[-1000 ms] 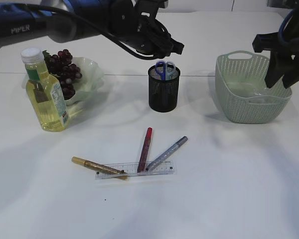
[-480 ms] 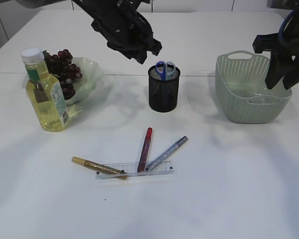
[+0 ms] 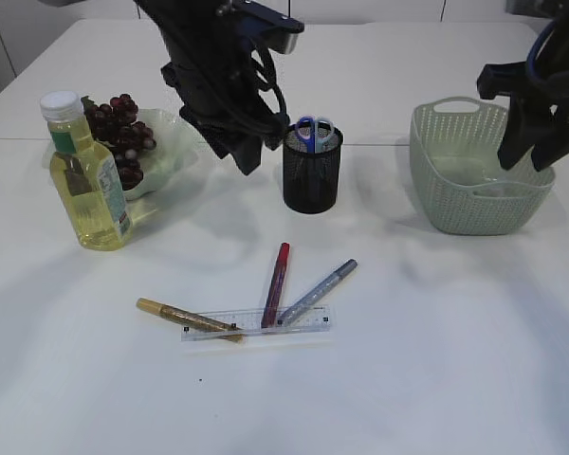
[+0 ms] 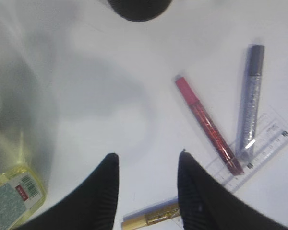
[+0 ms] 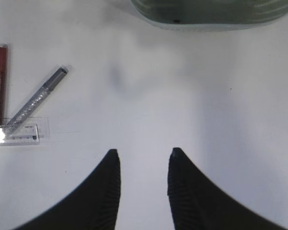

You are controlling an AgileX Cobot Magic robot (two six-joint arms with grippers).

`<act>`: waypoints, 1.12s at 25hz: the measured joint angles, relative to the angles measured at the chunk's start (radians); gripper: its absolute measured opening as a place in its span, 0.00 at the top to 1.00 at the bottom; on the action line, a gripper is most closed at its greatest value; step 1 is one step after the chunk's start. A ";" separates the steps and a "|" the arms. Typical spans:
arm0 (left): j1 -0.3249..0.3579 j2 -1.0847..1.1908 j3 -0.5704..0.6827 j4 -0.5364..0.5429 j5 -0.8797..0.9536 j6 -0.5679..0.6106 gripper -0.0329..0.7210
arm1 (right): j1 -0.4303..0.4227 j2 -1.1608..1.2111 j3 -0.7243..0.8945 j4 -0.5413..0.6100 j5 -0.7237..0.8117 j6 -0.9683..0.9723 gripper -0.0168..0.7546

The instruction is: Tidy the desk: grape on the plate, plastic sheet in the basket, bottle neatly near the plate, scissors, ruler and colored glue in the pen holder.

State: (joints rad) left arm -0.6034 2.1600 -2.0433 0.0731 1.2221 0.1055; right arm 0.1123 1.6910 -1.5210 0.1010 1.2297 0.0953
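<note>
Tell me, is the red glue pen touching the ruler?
Touching. In the left wrist view, the red glue pen's tip lies on top of the clear ruler, overlapping its edge.

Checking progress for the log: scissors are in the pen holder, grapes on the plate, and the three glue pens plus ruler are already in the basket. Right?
Not quite. The scissors are in the pen holder and the grapes on the plate, but the exterior view shows the three glue pens and the ruler lying on the table, not in the basket.
</note>
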 joint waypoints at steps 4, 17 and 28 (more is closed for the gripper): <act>-0.029 0.000 0.000 -0.037 0.008 0.061 0.52 | 0.000 -0.002 0.000 0.020 0.000 -0.006 0.61; -0.039 -0.076 0.168 -0.089 0.012 0.095 0.51 | 0.000 -0.099 0.172 0.030 0.000 -0.033 0.61; -0.039 -0.248 0.419 -0.107 0.012 0.219 0.51 | 0.000 -0.149 0.174 0.012 0.000 -0.049 0.61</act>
State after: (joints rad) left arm -0.6429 1.9124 -1.6244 -0.0339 1.2343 0.3246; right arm 0.1123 1.5422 -1.3468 0.1129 1.2297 0.0462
